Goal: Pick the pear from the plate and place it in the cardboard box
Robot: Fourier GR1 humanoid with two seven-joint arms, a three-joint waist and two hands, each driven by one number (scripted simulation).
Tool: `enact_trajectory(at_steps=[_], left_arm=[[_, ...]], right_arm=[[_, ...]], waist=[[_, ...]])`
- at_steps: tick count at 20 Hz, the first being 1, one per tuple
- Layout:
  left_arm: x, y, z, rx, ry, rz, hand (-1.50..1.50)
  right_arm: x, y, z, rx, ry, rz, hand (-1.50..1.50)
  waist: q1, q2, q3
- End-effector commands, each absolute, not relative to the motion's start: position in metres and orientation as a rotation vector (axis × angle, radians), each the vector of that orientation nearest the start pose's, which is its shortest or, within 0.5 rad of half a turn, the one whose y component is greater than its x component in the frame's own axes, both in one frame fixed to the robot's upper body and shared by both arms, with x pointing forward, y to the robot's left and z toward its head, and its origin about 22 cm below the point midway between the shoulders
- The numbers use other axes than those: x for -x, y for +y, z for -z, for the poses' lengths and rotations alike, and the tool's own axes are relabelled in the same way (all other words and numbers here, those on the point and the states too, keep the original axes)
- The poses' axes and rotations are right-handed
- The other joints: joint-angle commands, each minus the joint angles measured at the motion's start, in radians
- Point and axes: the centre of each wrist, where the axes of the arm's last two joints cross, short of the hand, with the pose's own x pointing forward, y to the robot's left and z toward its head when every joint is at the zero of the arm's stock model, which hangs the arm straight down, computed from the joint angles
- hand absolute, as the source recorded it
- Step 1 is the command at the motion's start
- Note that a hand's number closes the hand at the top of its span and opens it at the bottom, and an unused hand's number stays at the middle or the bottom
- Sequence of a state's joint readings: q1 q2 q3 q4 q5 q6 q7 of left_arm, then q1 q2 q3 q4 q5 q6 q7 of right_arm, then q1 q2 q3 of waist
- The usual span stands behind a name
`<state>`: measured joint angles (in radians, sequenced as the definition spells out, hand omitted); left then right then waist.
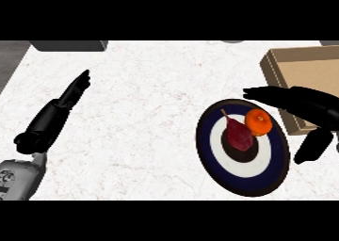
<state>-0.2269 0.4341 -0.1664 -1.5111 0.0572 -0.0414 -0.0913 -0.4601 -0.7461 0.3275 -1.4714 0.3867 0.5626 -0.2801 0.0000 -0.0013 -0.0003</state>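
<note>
Marble counter (144,122) seen from above. Dark red pear (238,134) lies at the centre of a round plate (231,176) with navy and white rings, its stem pointing up and left. Just beside it, an orange (258,122) rests on the plate's upper right. Right hand (308,106) hovers over the plate's right edge, fingers straight, holding nothing. Cardboard box (318,75) sits beyond it at the counter's right edge. Left hand (68,96) rests at the left, fingers straight, well apart from the plate
</note>
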Motion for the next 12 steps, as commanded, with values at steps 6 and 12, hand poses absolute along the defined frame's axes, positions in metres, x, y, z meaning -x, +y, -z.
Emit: enact_trajectory(at_steps=[6, 12], left_arm=[[-0.301, 0.256, -0.064, -0.098, -1.743, 0.531, 0.00], [-0.285, 0.269, -0.063, -0.100, -1.763, 0.527, 0.00]], right_arm=[[-0.334, -0.269, -0.116, 0.272, -1.441, -1.614, -1.50], [-0.334, -0.250, -0.103, 0.343, -1.380, -1.679, -1.50]], waist=[[0.004, 0.002, 0.000], [0.005, 0.001, 0.000]])
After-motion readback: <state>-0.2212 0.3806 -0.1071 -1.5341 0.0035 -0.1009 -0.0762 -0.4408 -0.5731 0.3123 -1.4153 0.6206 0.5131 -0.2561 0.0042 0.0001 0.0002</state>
